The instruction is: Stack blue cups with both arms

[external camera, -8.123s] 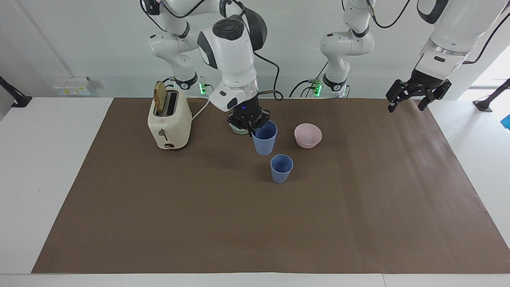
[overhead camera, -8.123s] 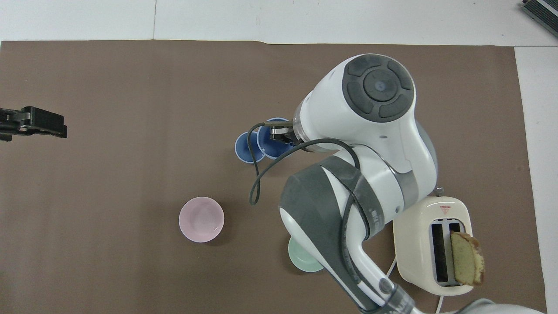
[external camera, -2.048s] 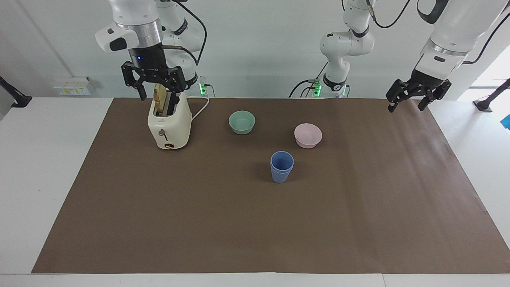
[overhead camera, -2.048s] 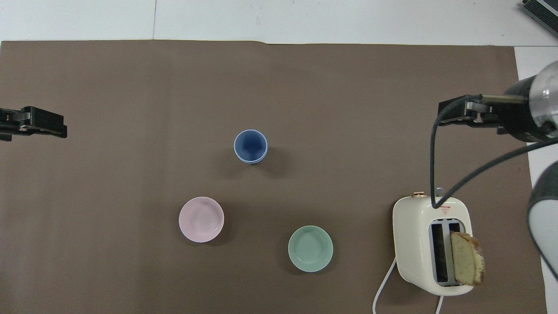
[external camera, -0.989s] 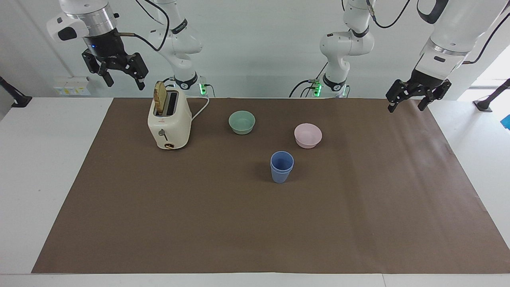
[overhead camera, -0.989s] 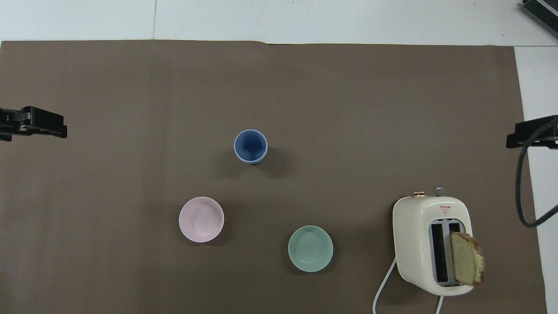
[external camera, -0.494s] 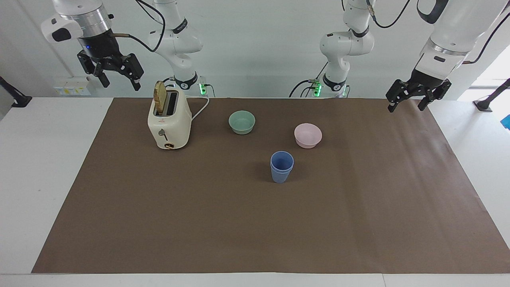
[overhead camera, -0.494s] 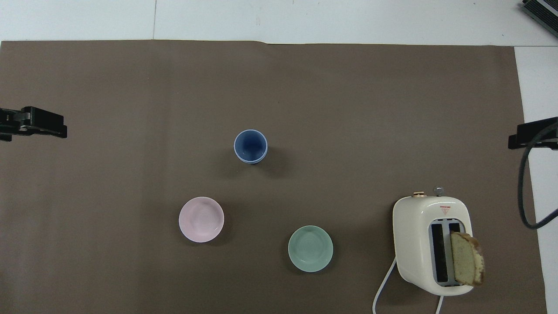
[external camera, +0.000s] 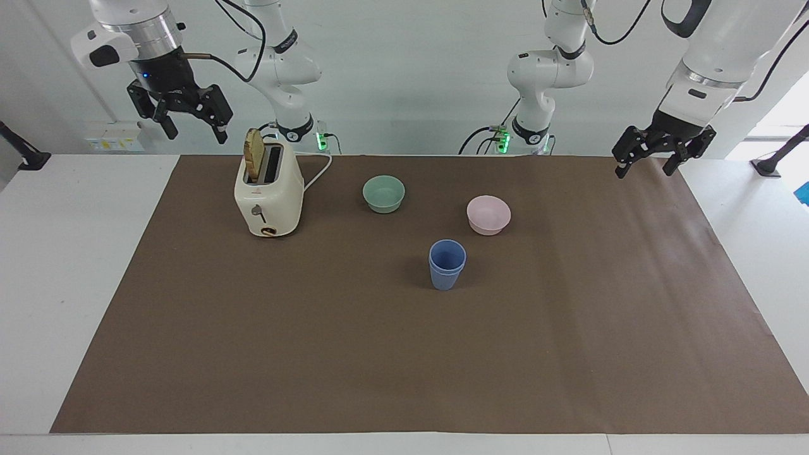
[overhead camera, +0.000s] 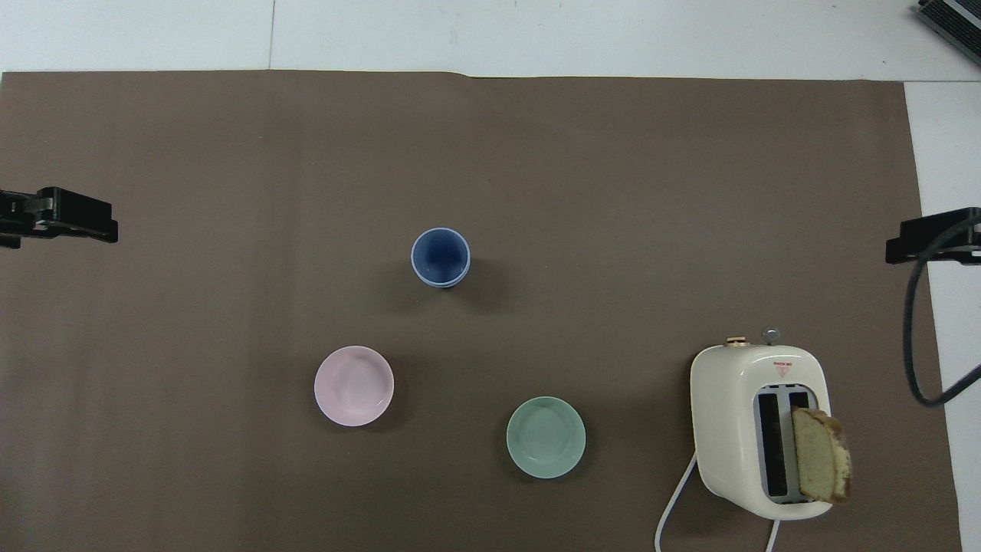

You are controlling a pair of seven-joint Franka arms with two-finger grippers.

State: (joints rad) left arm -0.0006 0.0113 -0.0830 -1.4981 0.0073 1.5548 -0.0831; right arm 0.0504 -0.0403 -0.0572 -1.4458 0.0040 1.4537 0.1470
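Since the blue cups (external camera: 447, 264) already sit one inside the other, upright on the brown mat (external camera: 404, 379) near the middle of the table, you should treat them as a single nested pair from here on. You can see two rims, the inner one riding just above the outer, so the stack looks seated and the task reads as done. They look like thin matte plastic tumblers: light, a little flexible at the mouth, and easy to tip because they taper to a narrow foot. If you need to take hold of them, pinch across the rim wall, one finger inside and one outside, or squeeze the outer wall just under the rims; a hard squeeze low down could wedge the two together or slide them along the mat.

Nearest to the stack is the pink bowl (external camera: 488, 215), nearer to the robots and toward the left arm's end. The mint-green bowl (external camera: 383, 193) sits nearer still to the robots, toward the right arm's end, and the toaster (external camera: 268, 193) with its slice of bread (external camera: 254, 154) stands beside it.

Your left gripper (external camera: 661, 154) waits over the mat's edge at its own end, jaws apart and empty. Your right gripper (external camera: 182, 115) hangs high beside the toaster, jaws spread, holding nothing.
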